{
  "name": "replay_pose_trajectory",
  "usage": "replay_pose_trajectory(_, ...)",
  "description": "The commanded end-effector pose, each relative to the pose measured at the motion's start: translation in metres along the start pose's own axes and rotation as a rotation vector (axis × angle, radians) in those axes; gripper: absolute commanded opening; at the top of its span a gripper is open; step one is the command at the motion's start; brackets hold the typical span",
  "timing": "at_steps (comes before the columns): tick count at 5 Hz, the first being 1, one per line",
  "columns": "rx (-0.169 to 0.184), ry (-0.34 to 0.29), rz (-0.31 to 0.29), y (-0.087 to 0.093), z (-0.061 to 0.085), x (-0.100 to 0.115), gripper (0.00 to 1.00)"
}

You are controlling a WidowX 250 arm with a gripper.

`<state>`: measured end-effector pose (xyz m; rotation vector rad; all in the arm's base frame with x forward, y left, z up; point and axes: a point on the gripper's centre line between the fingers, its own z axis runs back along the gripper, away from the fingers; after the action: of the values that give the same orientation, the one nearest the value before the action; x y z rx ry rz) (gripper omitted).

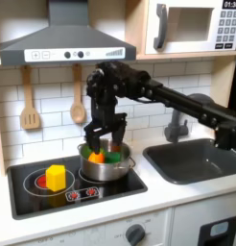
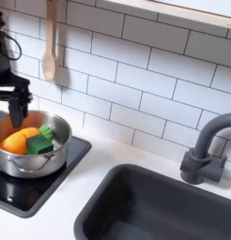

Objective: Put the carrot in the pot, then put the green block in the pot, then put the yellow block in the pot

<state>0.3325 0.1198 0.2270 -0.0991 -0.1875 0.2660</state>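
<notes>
First exterior view: fingers [image 1: 106,135] above pot [image 1: 108,171] containing carrot [image 1: 98,155].

The counter [image 1: 53,223] is a white toy-kitchen worktop below a white tiled wall. A black hob [image 1: 34,192] is set into it on the first exterior view's left; a dark sink [image 1: 192,159] is recessed into it on the first exterior view's right. In the second exterior view the sink basin [image 2: 155,211] lies right of the hob [image 2: 38,192], with a strip of white counter between them. The pot [image 1: 107,168] stands on the hob's right part. The yellow block [image 1: 56,177] rests on the hob's left burner, left of the pot and apart from it. A dark faucet [image 2: 204,155] stands on the counter behind the sink.
</notes>
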Motion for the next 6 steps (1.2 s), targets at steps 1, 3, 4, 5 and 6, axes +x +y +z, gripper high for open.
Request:
replay_pose_trajectory(1, 0.086, -0.012, 0.156, 0.035, 0.007, -0.014, 1.00)
replay_pose_trajectory(3, 0.132, -0.018, 0.312, 0.080, 0.013, -0.017, 1.00)
replay_pose_trajectory(4, 0.136, -0.005, 0.342, 0.090, 0.007, -0.012, 1.00)
replay_pose_trajectory(5, 0.135, 0.002, 0.340, 0.091, 0.003, -0.013, 1.00)
replay_pose_trajectory(6, 0.135, 0.001, 0.339, 0.091, 0.004, -0.013, 1.00)
